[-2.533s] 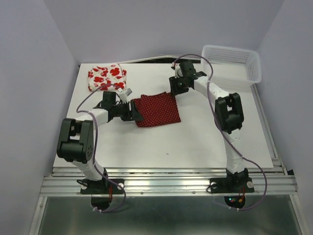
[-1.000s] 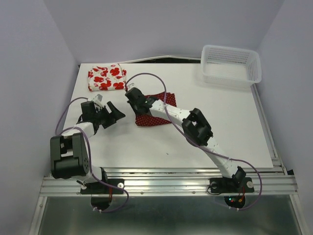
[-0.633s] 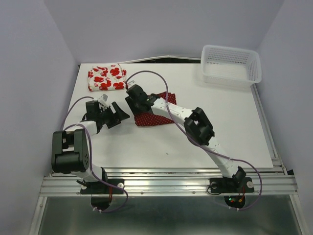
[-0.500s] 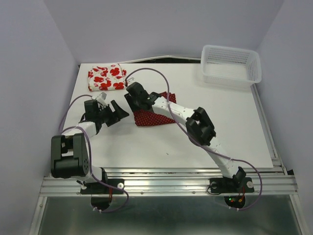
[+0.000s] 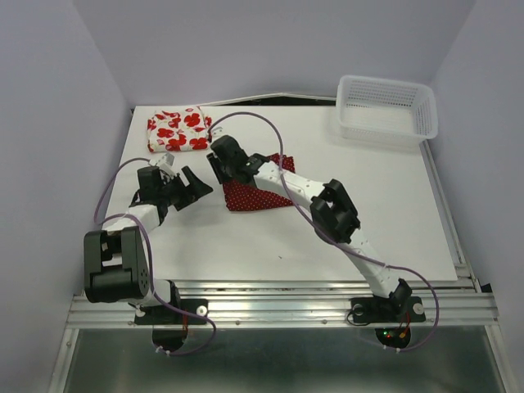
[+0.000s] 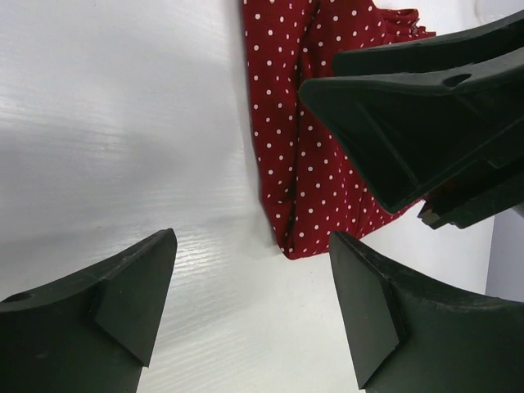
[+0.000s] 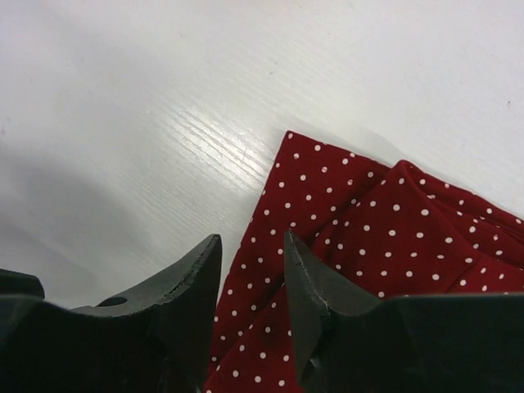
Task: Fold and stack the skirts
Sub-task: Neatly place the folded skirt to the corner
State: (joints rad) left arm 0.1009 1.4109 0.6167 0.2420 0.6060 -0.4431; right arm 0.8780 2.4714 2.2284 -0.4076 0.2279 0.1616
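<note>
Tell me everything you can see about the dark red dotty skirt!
The dark red skirt is soft cloth with tiny white dots. It lies folded into a rough square, slightly wrinkled, flat on the white table, left of the middle. The right gripper hangs over it near its far left corner, jaws slightly apart, with no cloth visibly pinched.

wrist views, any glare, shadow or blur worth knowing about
Left wrist: bright sheen on the table, soft grey shadow at left, skirt dots sharp. Right wrist: soft shadow lower left, near fingers dark with little detail.
</note>
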